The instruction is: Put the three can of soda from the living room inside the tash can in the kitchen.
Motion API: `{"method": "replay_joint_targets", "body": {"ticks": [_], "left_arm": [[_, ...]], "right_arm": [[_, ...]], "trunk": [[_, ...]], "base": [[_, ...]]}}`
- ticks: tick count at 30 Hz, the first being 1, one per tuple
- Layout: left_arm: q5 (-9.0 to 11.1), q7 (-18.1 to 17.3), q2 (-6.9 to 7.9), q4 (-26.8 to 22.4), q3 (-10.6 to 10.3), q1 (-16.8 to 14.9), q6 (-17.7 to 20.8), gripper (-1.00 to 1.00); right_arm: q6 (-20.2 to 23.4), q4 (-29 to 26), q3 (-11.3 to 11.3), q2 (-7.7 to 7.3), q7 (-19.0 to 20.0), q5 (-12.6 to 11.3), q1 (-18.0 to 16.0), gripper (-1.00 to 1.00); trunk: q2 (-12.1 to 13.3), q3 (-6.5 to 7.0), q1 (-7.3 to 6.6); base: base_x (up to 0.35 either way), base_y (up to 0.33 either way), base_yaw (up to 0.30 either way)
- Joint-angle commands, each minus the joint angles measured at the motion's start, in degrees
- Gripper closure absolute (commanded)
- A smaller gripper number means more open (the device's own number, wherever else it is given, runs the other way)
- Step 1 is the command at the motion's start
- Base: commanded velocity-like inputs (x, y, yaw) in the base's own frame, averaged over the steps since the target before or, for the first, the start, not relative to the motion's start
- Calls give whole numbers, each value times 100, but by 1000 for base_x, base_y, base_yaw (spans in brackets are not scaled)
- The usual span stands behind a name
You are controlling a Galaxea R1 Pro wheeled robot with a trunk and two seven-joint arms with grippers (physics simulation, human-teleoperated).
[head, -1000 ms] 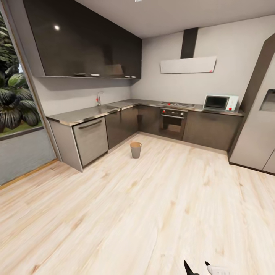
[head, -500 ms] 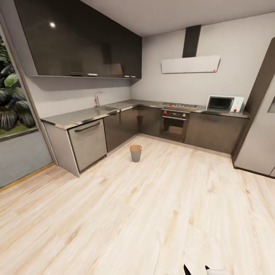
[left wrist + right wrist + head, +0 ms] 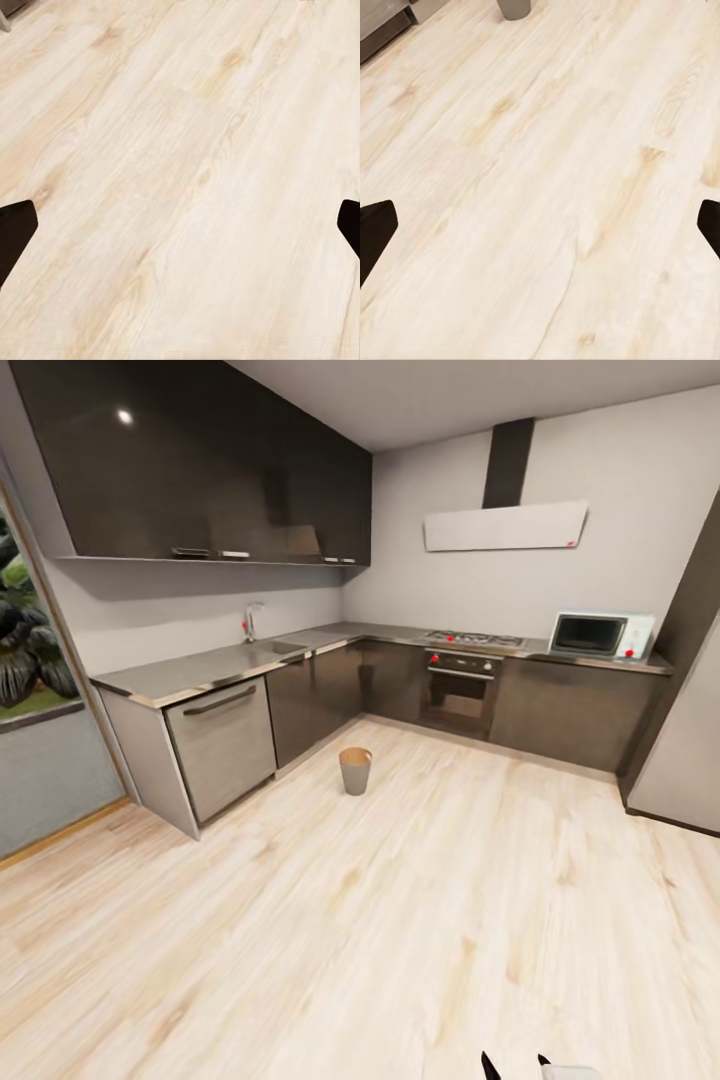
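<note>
Tash can (image 3: pixel 355 770) upright on kitchen floor (image 3: pixel 400 920); L pincer (image 3: pixel 180 225) & R pincer (image 3: pixel 540 225) both wide, empty.

One tash can (image 3: pixel 355 770) stands on the wood floor (image 3: pixel 400 920) of the kitchen. One microwave (image 3: pixel 601 634) sits on the grey countertop (image 3: pixel 190 670), and there is one hob (image 3: pixel 470 640) with one oven (image 3: pixel 458 692) below it. One extractor hood (image 3: pixel 504 526) hangs on the wall, one tap (image 3: pixel 249 622) rises at the sink, and one pale dishwasher front (image 3: pixel 222 747) has a single bar handle. One tall pale fridge (image 3: pixel 690 750) stands at the far side. One window (image 3: pixel 30 650) opens onto greenery. Two dark fingertips (image 3: pixel 489 1067) show low in the head view, and each wrist view shows two more (four tips there in all), as at the left gripper (image 3: pixel 180 225) and the right gripper (image 3: pixel 540 225).
</note>
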Motion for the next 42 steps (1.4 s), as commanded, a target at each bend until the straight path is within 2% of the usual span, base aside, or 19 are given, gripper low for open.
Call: {"method": "replay_joint_targets", "body": {"ticks": [1,42], "left_arm": [[2,-1,2,0,0,0,-2,-100],[4,-3,-5,0,0,0,-7,-100]], "right_arm": [[0,0,-4,-2,-1,-3,0,-100],[-1,17,-5,-24,6,-3,0,-100]], "trunk": [[0,0,0],[0,0,0]], "base": [[324,0,0],[317,0,0]]}}
